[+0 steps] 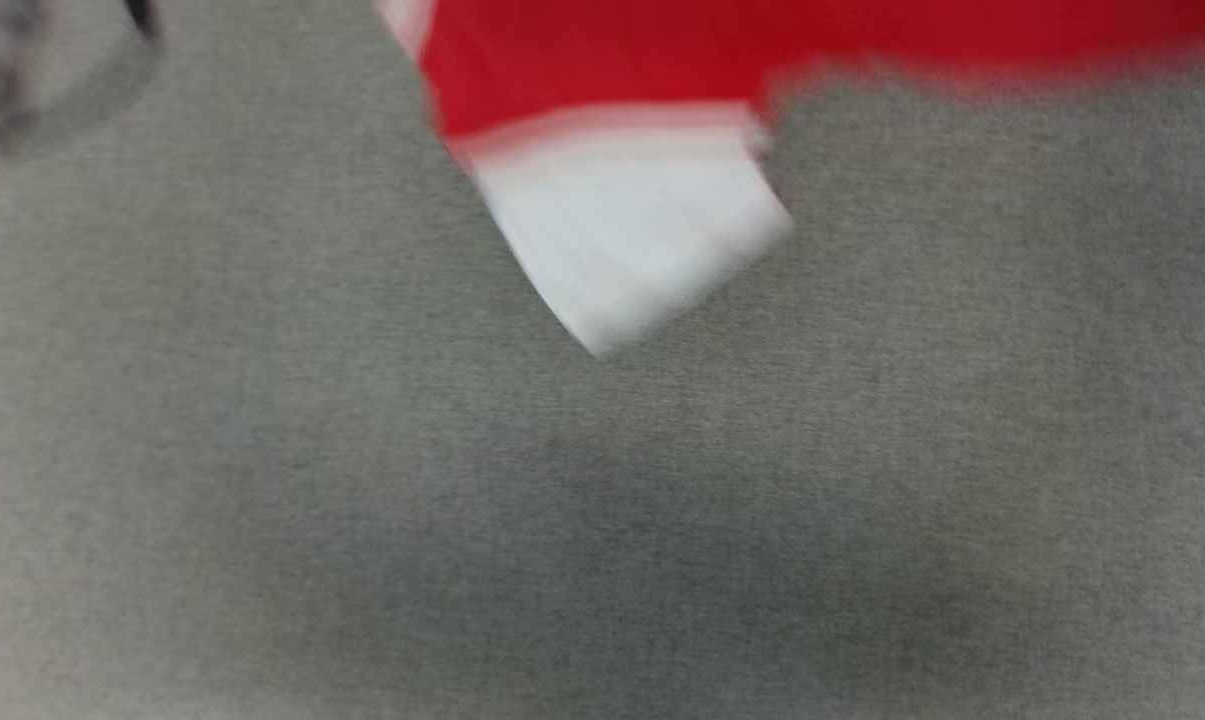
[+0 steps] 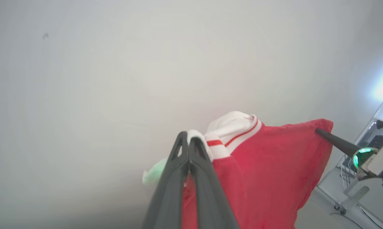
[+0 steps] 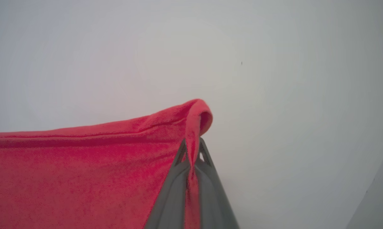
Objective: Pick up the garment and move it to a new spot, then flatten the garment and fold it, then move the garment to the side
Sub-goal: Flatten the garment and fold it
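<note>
The garment hangs across the top of the blurred head view, red, with a white sleeve dangling below it over the grey surface. In the left wrist view my left gripper is shut on the garment at its white, red-striped trim. The red cloth stretches from there to my right gripper, whose dark finger meets the far corner. In the right wrist view my right gripper is shut on a bunched red edge of the garment, which spreads away to the left.
A grey cloth-like surface lies under the hanging shirt. A plain pale wall stands behind both grippers. A wheeled stand with cables sits at the lower right of the left wrist view.
</note>
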Controlling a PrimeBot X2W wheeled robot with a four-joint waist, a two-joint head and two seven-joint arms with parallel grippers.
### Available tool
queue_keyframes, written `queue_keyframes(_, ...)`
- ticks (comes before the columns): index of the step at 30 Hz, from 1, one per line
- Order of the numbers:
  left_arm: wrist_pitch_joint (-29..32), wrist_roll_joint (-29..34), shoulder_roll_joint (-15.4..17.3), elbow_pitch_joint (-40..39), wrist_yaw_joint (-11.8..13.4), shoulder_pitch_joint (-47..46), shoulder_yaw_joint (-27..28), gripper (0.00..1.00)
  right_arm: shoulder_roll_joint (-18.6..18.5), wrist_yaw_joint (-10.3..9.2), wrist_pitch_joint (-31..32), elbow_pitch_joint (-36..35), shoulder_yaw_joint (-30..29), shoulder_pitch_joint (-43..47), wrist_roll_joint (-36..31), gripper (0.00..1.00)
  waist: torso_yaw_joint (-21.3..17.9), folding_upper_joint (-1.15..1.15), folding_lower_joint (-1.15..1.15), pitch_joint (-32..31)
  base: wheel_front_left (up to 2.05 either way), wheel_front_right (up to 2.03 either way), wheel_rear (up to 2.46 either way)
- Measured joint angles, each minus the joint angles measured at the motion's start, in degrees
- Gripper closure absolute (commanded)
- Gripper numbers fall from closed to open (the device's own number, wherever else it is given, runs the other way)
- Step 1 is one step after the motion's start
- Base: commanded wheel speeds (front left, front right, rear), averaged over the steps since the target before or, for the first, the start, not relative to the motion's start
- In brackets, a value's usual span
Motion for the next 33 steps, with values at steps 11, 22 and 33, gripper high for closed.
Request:
queue_keyframes(11, -5.2, 0.1, -4.6, 9.4, 0.0, -9.2, 2.7, 1.00, 4.7, 0.00, -11.4, 10.6, -3.3, -6.4, -6.4, 1.00, -3.2, 0.00, 0.00, 1.1, 0.00, 0.00, 0.00)
queue_keyframes(22, -3.9, -9.9, 2.3, -11.7, 0.0, 25.4, -1.8, 1.00, 1.4, 0.00, -4.8, -0.3, 6.4, 17.9, 5.3, 1.00, -3.2, 0.00, 0.00, -0.1, 0.00, 0.00, 0.00)
queue_keyframes(33, -6.7, -7.7, 9.5, -30.2, 0.0, 54.0, -1.4, 1.00, -15.1, 0.00, 4.3, -30.8, 10.4, 52.4, 22.4, 1.00, -2.2, 0.00, 0.00, -4.1, 0.00, 0.00, 0.00)
